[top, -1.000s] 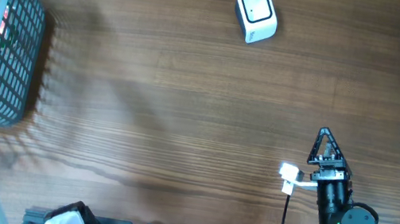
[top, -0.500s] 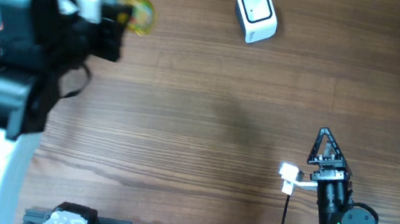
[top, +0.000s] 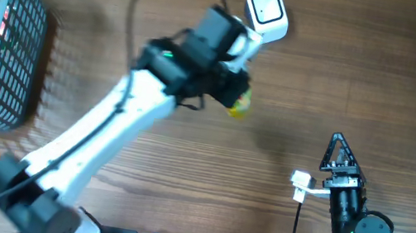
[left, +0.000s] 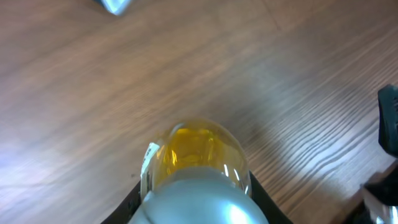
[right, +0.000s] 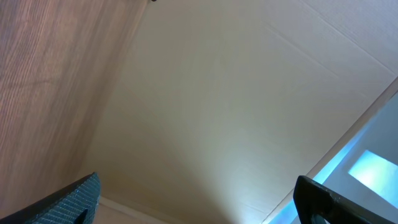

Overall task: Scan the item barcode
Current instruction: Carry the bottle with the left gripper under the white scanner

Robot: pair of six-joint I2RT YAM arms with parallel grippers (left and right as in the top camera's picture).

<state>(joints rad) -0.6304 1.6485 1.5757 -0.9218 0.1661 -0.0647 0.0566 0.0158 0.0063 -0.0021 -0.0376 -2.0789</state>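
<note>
Overhead, the right arm sits folded at the near right edge of the table [top: 182,171], its gripper [top: 337,152] pointing far, jaws spread wide and holding nothing. The right wrist view shows the two fingers [right: 74,199] far apart at the bottom corners, with only table grain and a pale surface beyond them.

From the near left corner the left arm [top: 94,149] stretches in a long diagonal toward the far centre, nearly straight, the black wrist turned to the right. The left gripper [top: 233,95] is closed to a narrow gap on the item [top: 240,105], a small yellow container that sticks out on the wrist's near-right side. In the left wrist view the item [left: 198,152] fills the bottom centre, clear yellow with a silvery rounded part nearest the camera and a white label edge on its left, black fingers [left: 261,200] pressing both sides; it is above the wood, not resting on it.

Just beyond the gripper, apart from it, the white scanner [top: 267,13] stands on the table. A dark wire basket [top: 13,52] holding packets stands at the far left.
</note>
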